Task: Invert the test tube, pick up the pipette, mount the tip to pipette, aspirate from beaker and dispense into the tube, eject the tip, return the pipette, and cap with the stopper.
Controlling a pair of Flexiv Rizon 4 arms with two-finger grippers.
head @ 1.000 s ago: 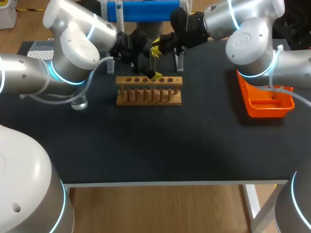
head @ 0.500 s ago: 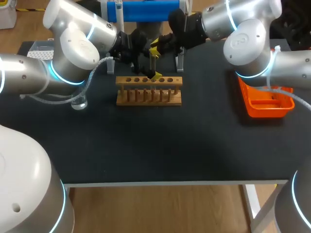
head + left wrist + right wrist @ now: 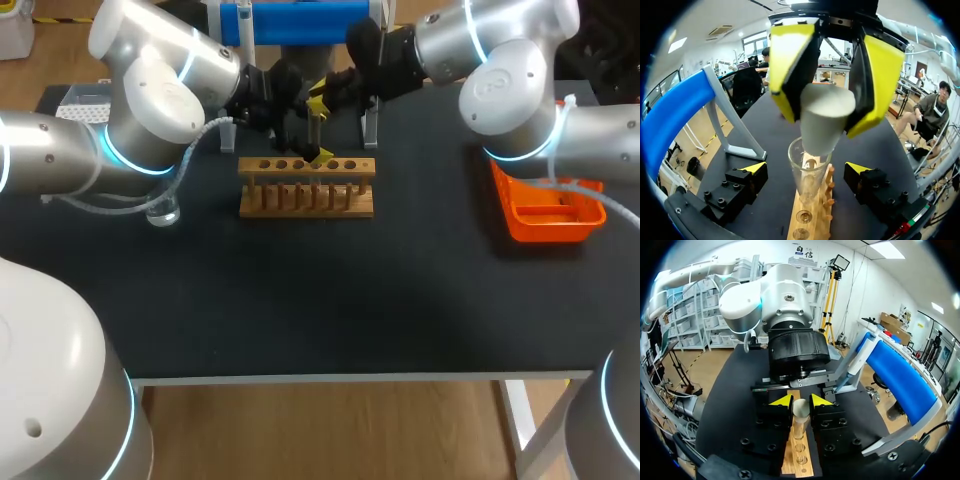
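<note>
Over the wooden rack (image 3: 307, 188) at the back of the desk (image 3: 320, 300), the right pincer (image 3: 801, 401) grips the white stopper (image 3: 826, 117), whose narrow end sits at the mouth of the test tube (image 3: 807, 177) standing upright in the rack. Lower down, the left pincer (image 3: 805, 170) is open, its fingers on either side of the tube and not touching it.

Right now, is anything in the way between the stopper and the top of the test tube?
Nothing visible is in the way. The right gripper holds the stopper directly over the test tube, at its open mouth. The left gripper is open, with one finger on each side of the test tube, not over its mouth.
</note>
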